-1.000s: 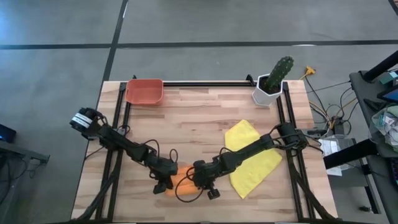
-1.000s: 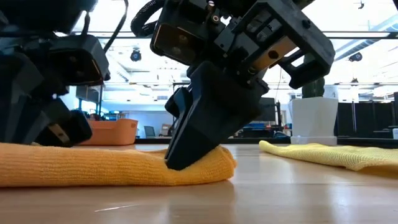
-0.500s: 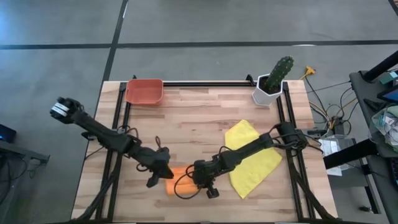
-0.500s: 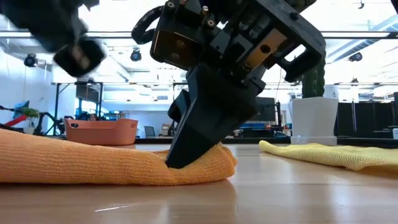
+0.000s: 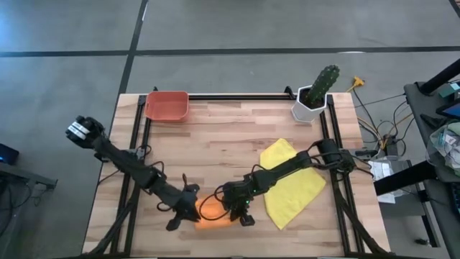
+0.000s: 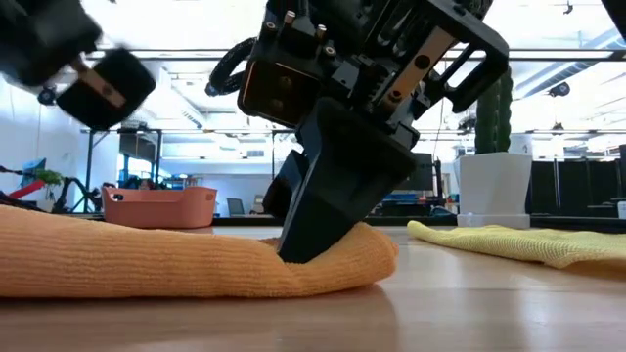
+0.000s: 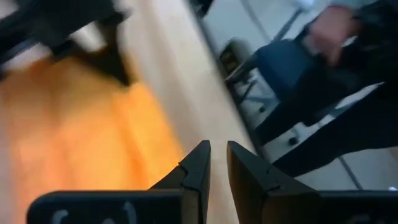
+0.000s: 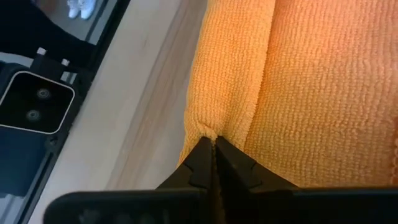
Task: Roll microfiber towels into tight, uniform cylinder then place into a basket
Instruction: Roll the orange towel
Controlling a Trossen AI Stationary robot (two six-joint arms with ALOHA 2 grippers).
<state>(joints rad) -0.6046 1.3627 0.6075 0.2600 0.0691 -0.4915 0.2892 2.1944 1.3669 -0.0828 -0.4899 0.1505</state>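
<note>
Your right hand (image 8: pixel 213 149) pinches the orange towel's (image 8: pixel 298 93) folded edge; your nearly closed left hand (image 7: pixel 217 163) hovers empty alongside.

Two dark jointed arms with looping black cables, each tool (image 6: pixel 328 210) blocky, with black wedge-shaped fingers (image 8: pixel 198 163).

You will find no text, label, brand, number or sign that can be read in any of these views. Nothing legible stands on the bright orange microfiber towel (image 6: pixel 147 259), on the small red-orange plastic basket (image 5: pixel 167 105), on the white hexagonal pot (image 5: pixel 309 105) or on the wooden bench (image 5: pixel 230 137).
</note>
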